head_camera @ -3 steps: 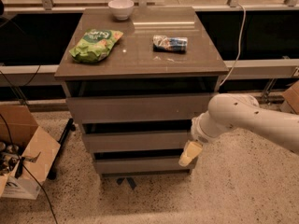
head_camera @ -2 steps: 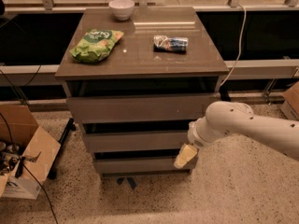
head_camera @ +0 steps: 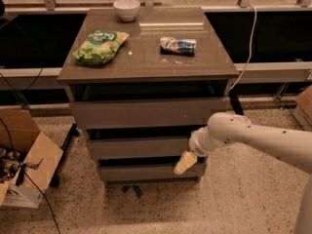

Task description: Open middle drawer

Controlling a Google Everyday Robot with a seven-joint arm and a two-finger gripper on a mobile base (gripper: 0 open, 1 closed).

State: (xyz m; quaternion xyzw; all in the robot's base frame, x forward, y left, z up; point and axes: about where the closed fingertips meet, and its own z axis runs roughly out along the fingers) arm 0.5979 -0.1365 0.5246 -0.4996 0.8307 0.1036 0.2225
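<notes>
Poised with gripper [head_camera: 185,163] at the middle drawer [head_camera: 139,147]'s right end, by the gap beneath; front stretching away leftward; grip state impossible to tell.

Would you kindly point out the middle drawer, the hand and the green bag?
middle drawer [head_camera: 139,148]: camera view, centre of its front.
hand [head_camera: 185,163]: camera view, its pale tip, at the right end of the lowest drawer [head_camera: 146,172].
green bag [head_camera: 101,47]: camera view, its middle.

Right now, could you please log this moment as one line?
gripper: lower right edge of middle drawer | contact: unclear
</notes>
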